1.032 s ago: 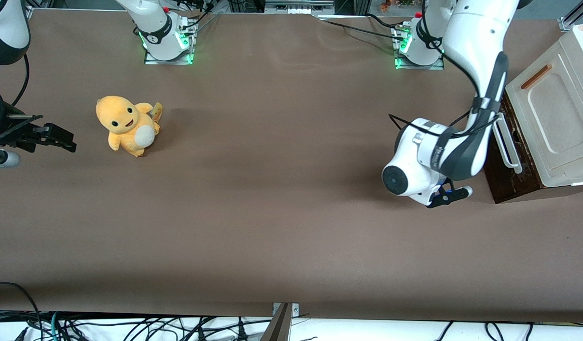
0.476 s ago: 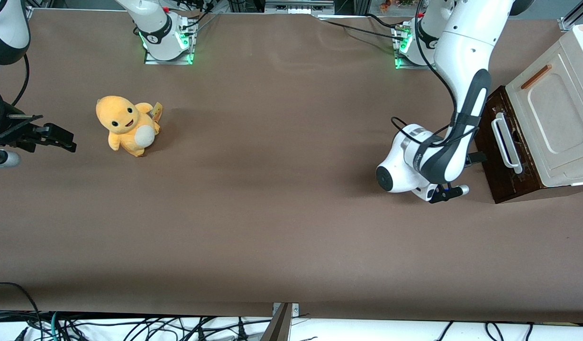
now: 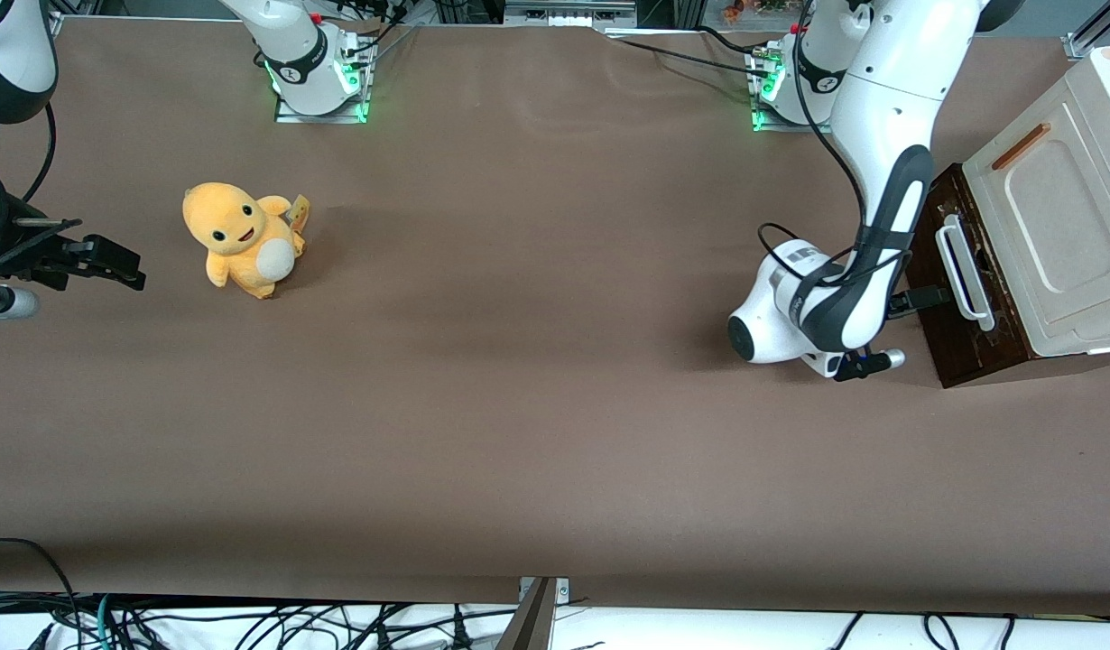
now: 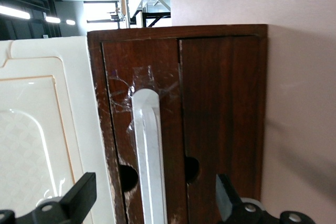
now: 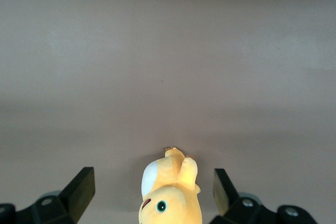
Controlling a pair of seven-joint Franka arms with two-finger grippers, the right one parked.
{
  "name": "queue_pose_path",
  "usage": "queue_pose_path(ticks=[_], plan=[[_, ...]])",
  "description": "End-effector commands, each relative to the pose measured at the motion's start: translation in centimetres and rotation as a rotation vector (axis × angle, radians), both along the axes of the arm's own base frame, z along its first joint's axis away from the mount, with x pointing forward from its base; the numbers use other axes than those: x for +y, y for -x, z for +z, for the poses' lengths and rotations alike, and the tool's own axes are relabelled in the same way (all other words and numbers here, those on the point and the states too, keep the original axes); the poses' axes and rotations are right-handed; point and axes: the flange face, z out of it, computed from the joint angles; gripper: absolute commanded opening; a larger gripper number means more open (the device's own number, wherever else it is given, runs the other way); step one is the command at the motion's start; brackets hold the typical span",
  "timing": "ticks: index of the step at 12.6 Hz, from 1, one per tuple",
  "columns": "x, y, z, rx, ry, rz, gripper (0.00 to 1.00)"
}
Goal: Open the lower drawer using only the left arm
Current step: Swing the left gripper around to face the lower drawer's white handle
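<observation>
Presently: gripper poised at closed drawer

Table (image 3: pixel 519 406) brown, bearing a cabinet at the working arm's end. Left arm (image 3: pixel 880 135) reaches down in front of it. Lower drawer (image 3: pixel 948 298) shut, dark front flush. White loop handle (image 4: pixel 149 156) lies between the spread fingers (image 4: pixel 79 198), untouched. Gripper (image 3: pixel 920 298) jaws wide, holding nothing.

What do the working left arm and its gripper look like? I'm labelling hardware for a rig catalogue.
The left arm is glossy white with dark grey joint bands and a thin black cable looping beside its wrist. Its small gripper has two matte black fingers and stands before the lower drawer.
</observation>
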Motion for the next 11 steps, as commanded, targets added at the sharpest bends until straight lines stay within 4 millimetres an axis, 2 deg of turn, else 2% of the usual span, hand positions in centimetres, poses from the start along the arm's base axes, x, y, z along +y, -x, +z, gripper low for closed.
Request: queue_pose_path(ticks=[1, 4, 8, 10, 11], plan=[[2.0, 0.1, -0.2, 0.007, -0.047, -0.017, 1.00], [4.1, 0.0, -0.3, 0.006, -0.067, -0.007, 1.00], [4.7, 0.3, -0.7, 0.019, -0.077, -0.008, 1.00], [5.4, 0.3, -1.1, 0.025, -0.094, -0.016, 0.97], [5.5, 0.6, -1.4, 0.032, -0.098, -0.019, 0.93]])
